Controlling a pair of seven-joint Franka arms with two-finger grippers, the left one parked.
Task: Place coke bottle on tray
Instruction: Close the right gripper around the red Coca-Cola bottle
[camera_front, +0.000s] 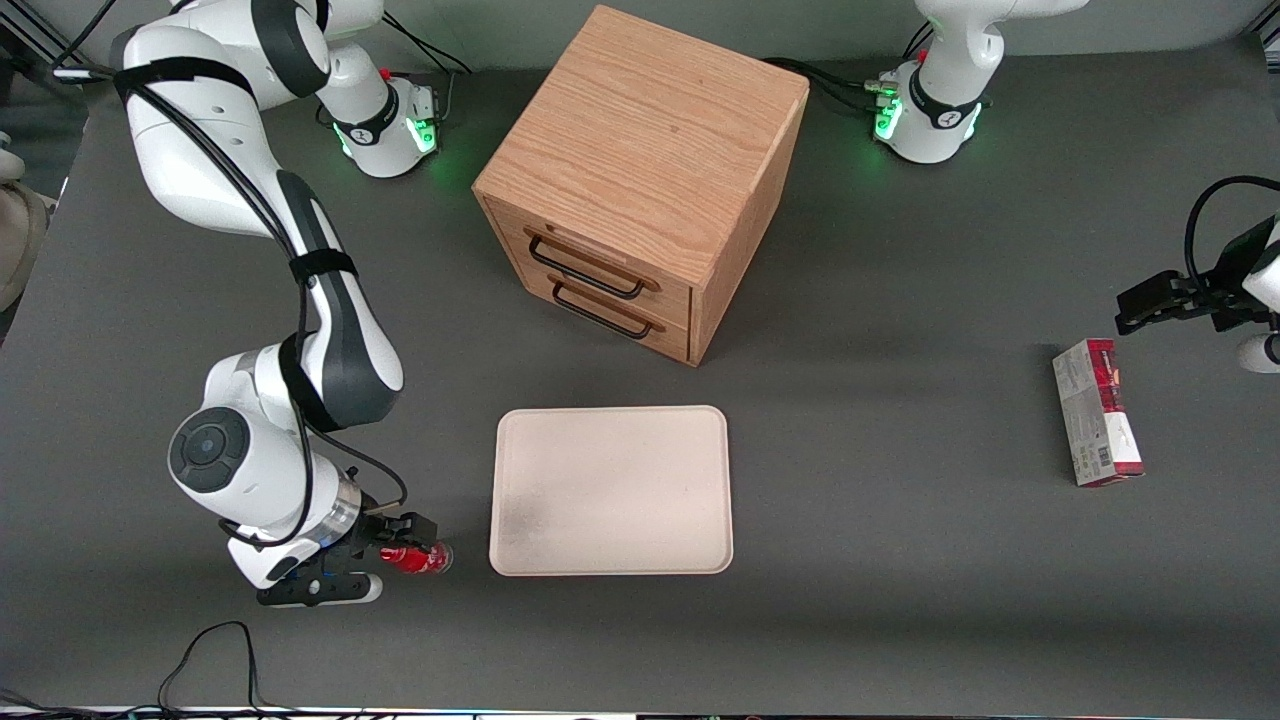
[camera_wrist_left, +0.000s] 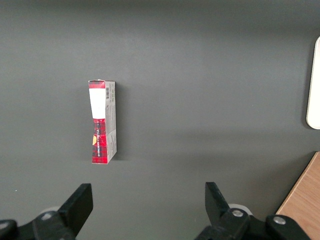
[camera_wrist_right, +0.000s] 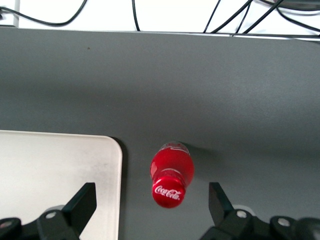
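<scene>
1. Red-capped, red-labelled small plastic coke bottle (camera_wrist_right: 170, 175) stands upright on the dark grey table (camera_front: 900, 560), just beside the tray's edge toward the working arm's end and not touching it.
2. The right arm's black two-finger gripper (camera_wrist_right: 152, 202) is above the bottle, fingers spread wide with a clear gap on each side; it grips nothing.
3. From the gripper, the flat cream rectangular tray (camera_front: 610, 490) with rounded corners lies at about three o'clock in the front view and has nothing on it.
4. Risk, as a judgement: the bottle is light and tall, so an off-centre closing could tip or roll it; a low carry could catch its base on the tray's raised rim.
5. Hard to make out: the arm's wrist covers part of the bottle in the front view.
</scene>
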